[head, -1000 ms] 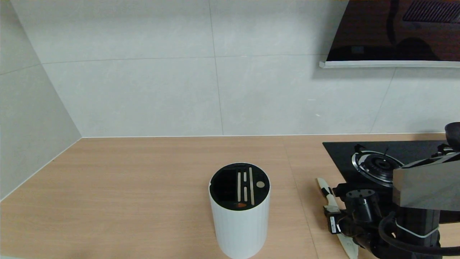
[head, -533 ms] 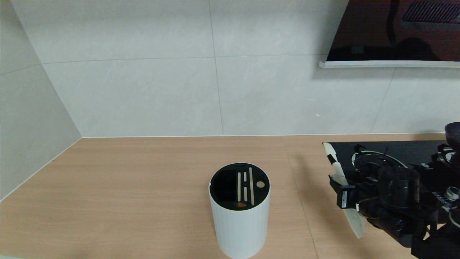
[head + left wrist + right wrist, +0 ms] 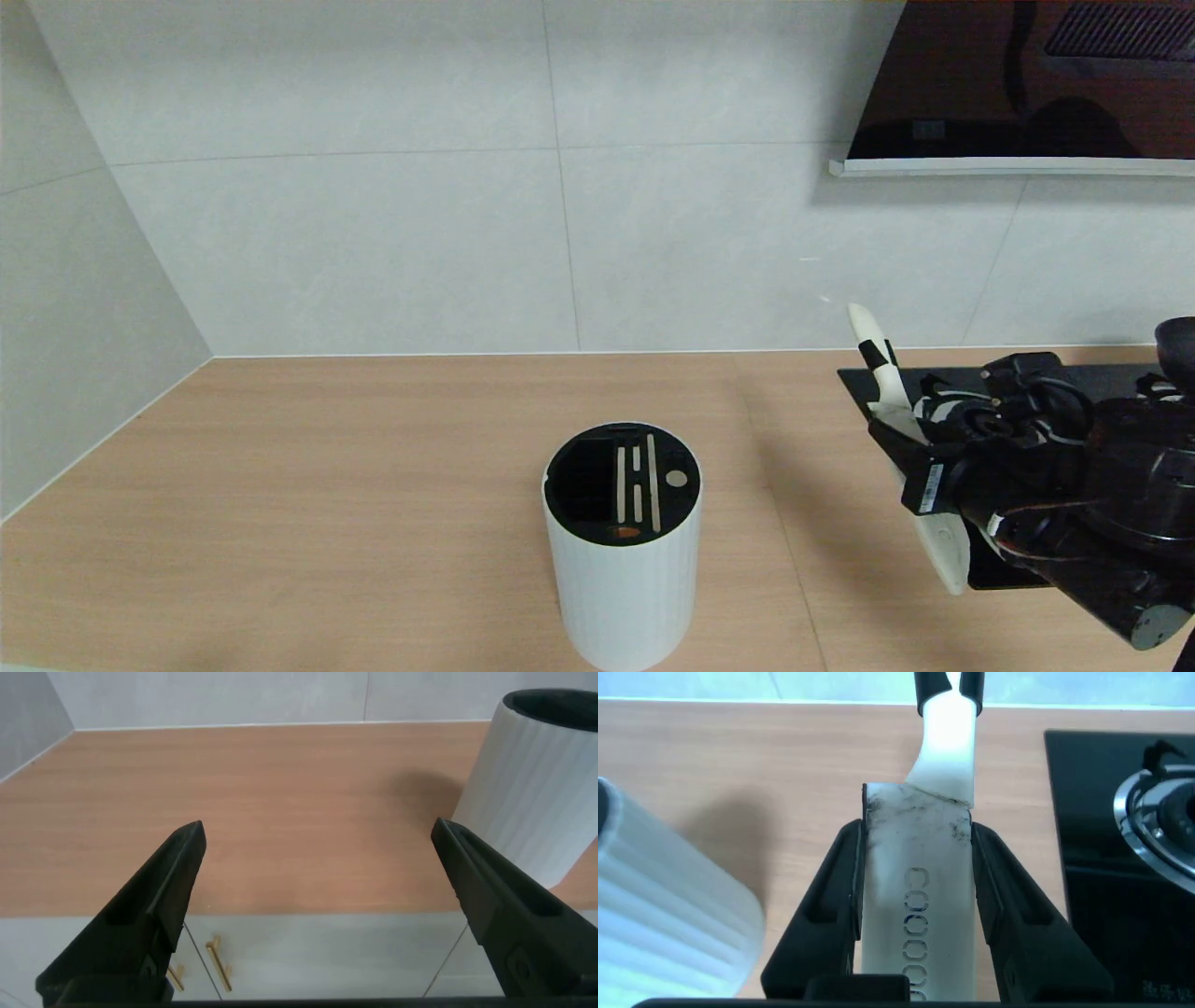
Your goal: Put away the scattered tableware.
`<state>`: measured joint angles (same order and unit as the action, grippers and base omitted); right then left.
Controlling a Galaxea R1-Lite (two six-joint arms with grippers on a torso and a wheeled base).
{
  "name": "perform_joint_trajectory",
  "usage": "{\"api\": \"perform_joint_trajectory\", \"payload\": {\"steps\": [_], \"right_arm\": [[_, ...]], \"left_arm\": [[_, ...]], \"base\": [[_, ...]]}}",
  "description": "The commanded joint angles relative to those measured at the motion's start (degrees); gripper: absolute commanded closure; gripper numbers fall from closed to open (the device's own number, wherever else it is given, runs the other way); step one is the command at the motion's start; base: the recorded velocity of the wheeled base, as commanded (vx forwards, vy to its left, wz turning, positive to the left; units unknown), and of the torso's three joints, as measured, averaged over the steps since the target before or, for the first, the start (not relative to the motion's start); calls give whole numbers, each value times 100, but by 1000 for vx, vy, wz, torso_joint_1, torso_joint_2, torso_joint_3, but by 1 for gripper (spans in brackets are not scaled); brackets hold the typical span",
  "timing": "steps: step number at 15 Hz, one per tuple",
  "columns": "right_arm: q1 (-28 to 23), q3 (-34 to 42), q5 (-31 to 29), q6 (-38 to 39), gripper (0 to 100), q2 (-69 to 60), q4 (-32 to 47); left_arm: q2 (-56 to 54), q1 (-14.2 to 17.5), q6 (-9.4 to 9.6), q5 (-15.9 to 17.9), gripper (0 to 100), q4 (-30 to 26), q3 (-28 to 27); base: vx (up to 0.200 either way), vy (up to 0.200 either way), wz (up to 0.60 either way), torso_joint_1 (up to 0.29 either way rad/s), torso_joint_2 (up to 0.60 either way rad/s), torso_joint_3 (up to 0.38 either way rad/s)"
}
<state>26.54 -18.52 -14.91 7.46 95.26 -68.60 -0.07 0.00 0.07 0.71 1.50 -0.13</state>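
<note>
Pale tiled walls, wooden countertop, black gas hob, dark hood.

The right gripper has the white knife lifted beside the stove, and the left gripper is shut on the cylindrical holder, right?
Not quite. The left wrist view shows the left gripper open and empty, with the cylindrical holder standing apart from it on the counter. The rest holds: the right gripper has the white knife lifted beside the stove.

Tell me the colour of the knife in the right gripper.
The knife is cream with black handle bands; clearest in head view.
</note>
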Motion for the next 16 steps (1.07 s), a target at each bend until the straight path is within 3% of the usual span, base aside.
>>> {"api": "perform_joint_trajectory", "payload": {"steps": [1,4,6,9,12,13,15,16], "right_arm": [[27,-20,-3,1,100,-148,-5],[106,-99,-12,1,100,-218,92],[159,-425,-3,1,100,-385,611],[167,-1523,102,10,100,-666,2008],[361,-2613,463,54,100,-851,3291],[457,-2798,471,63,100,-851,3441],[827,-3193,471,63,100,-807,3660],[1002,-3290,471,106,100,-798,3678]], "left_arm": [[7,0,-51,26,0,149,-92],[271,-35,-86,131,0,-88,-646],[1422,-53,-86,439,0,-466,-1595],[3488,-53,-122,949,0,-458,-3098],[5210,-246,-271,1046,0,-387,-4205],[5509,-360,-464,1046,0,-308,-4364],[6204,-949,-1607,1054,0,158,-4733],[6388,-1151,-1958,1089,0,369,-4750]], "base": [[0,0,0,0,0,0],[0,0,0,0,0,0],[0,0,0,0,0,0],[0,0,0,0,0,0],[0,0,0,0,0,0],[0,0,0,0,0,0],[0,0,0,0,0,0],[0,0,0,0,0,0]]}}
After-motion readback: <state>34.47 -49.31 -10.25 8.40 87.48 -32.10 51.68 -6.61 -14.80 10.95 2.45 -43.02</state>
